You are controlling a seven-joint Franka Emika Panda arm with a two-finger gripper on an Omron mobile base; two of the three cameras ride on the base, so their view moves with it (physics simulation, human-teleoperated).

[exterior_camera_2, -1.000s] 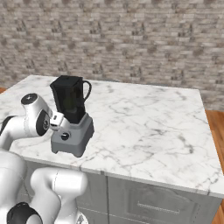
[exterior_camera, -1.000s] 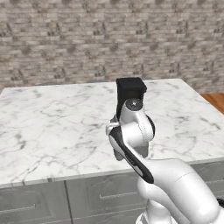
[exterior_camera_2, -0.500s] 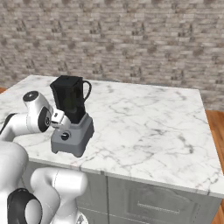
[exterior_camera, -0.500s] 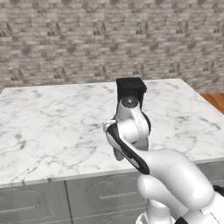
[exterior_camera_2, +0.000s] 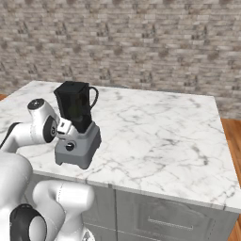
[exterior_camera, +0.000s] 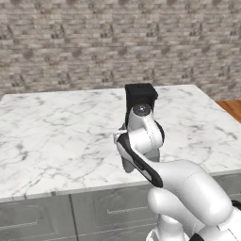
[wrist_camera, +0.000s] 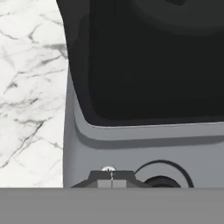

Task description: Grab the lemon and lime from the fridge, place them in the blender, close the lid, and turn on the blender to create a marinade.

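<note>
Claw (wrist_camera: 111,181) nearer blender (exterior_camera_2: 77,127) knob (exterior_camera_2: 69,147)

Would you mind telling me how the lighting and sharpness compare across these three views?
Left base view: flat, even light, the marble counter sharp, the arm casting hardly any shadow. Right base view: the blender crisp, with no visible shadow beside its base. Hand view: very close in, so the black jar reads as a dark featureless mass, and the closed fingers sit low at the edge.
</note>
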